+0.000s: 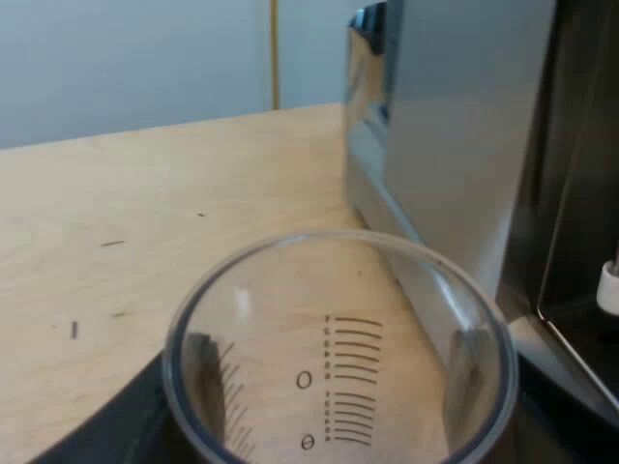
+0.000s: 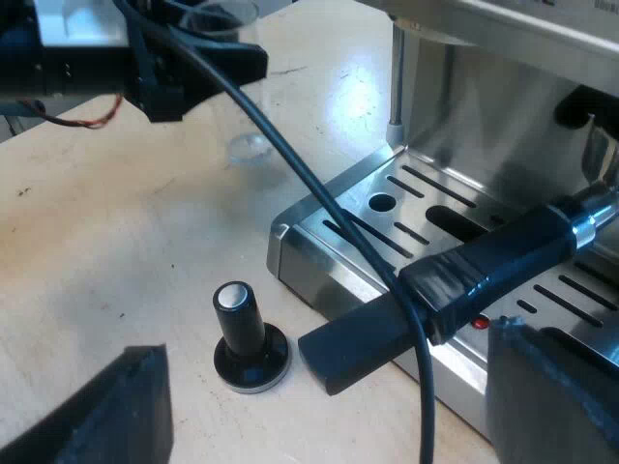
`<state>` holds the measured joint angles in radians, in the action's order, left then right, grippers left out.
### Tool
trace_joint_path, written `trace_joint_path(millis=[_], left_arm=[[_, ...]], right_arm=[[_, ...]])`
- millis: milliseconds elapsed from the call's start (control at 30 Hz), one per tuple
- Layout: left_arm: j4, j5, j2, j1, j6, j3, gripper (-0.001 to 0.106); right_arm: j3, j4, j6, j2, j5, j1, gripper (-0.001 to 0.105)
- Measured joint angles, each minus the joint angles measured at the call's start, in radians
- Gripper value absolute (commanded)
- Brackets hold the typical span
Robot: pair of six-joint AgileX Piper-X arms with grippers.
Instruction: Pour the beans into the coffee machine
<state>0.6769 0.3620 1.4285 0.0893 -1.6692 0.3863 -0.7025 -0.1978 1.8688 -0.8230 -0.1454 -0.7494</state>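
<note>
Looking across a pale wooden table (image 1: pixel 145 213) toward a plain light wall (image 1: pixel 126 58), we see the brushed-steel espresso machine (image 1: pixel 455 135) standing on the wood. Our left arm reaches in beside it. The left gripper (image 1: pixel 334 406) clamps a clear round measuring glass (image 1: pixel 338 329) with printed black graduation lines, one black finger pressed to each side of its wall. It holds the glass just beside the machine's steel flank, the wood showing straight through it. Our right arm hangs low over the table at the machine's front, the right gripper (image 2: pixel 324 411) spread wide and holding nothing. Ahead of it a small black tamper (image 2: pixel 249 340) with a white-capped knob stands upright on the wood, near the slotted steel drip tray (image 2: pixel 406 208), over whose edge a long dark handle (image 2: pixel 464 280) juts.
</note>
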Motion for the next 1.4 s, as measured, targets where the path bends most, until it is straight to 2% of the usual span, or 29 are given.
trace_joint_path(millis=[367, 900, 1000, 1067, 1167, 1400], left_arm=[[0.150, 0.018, 0.152, 0.000, 0.000, 0.000, 0.039], [0.200, 0.018, 0.207, 0.000, 0.000, 0.000, 0.040], [0.201, 0.018, 0.207, 0.000, 0.000, 0.000, 0.052], [0.201, 0.018, 0.207, 0.000, 0.000, 0.000, 0.064], [0.201, 0.018, 0.207, 0.000, 0.000, 0.000, 0.073], [0.201, 0.018, 0.207, 0.000, 0.000, 0.000, 0.075]], right_arm=[[0.000, 0.000, 0.000, 0.000, 0.011, 0.000, 0.069], [0.000, 0.000, 0.000, 0.000, 0.015, 0.000, 0.069], [0.000, 0.000, 0.000, 0.000, 0.015, 0.000, 0.069], [0.000, 0.000, 0.000, 0.000, 0.015, 0.000, 0.069], [0.000, 0.000, 0.000, 0.000, 0.015, 0.000, 0.069], [0.000, 0.000, 0.000, 0.000, 0.015, 0.000, 0.069]])
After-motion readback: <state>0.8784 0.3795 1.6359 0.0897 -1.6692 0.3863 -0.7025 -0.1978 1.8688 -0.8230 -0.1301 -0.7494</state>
